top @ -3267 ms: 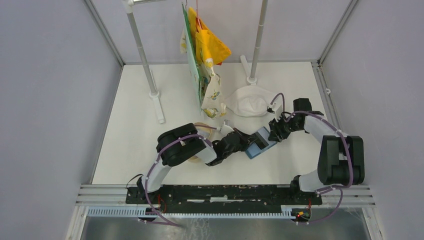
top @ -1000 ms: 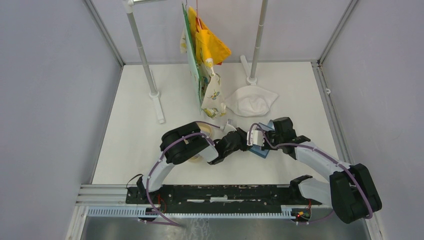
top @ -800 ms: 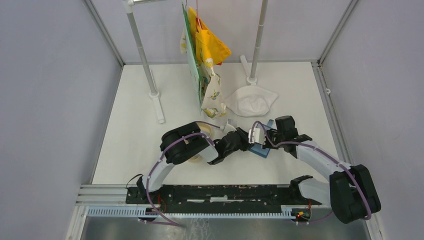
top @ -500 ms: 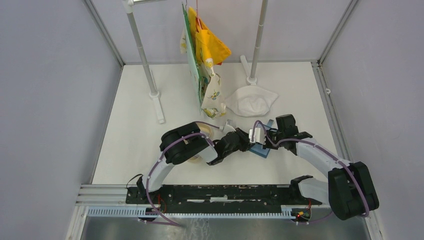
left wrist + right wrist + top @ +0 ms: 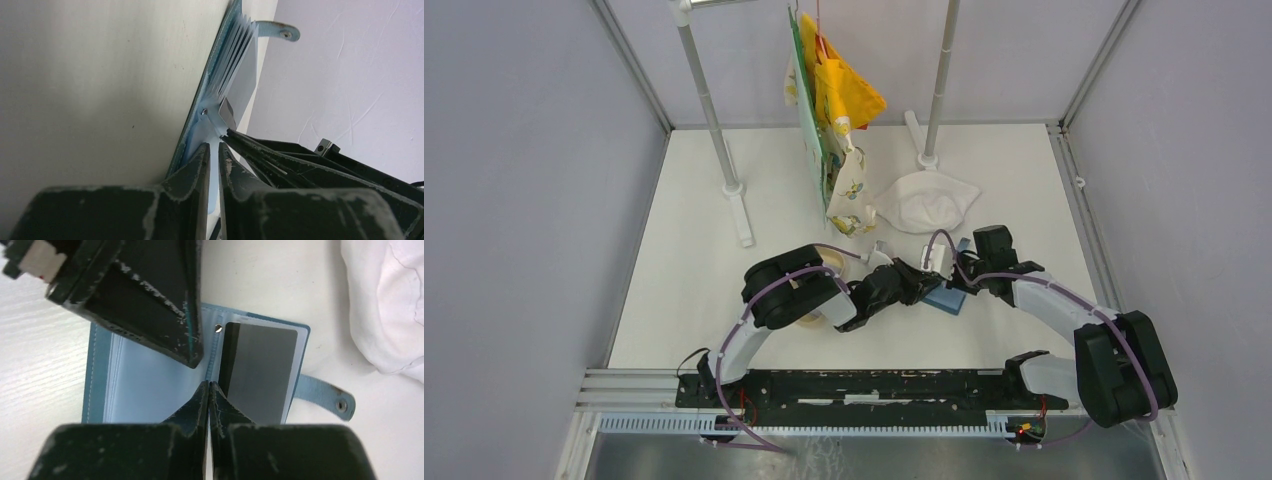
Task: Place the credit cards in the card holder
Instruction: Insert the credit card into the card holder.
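The blue card holder lies open on the table; its clear sleeves show in the right wrist view. One dark credit card sits in the back sleeve. The other card is out of view. My left gripper reaches in from the left, shut on the holder's front half by the spine. My right gripper is shut and empty, its tips on the spine beside the card. The holder's snap strap sticks out to the back.
A crumpled white cloth lies just behind the holder. A tan tray sits under my left arm. Two rack posts stand at the back, with yellow and patterned cloths hanging between them.
My right arm swung in from the right and brought its gripper over the holder's spine. In the last second the left gripper shifted only slightly, while the right one kept moving. The holder stays put.
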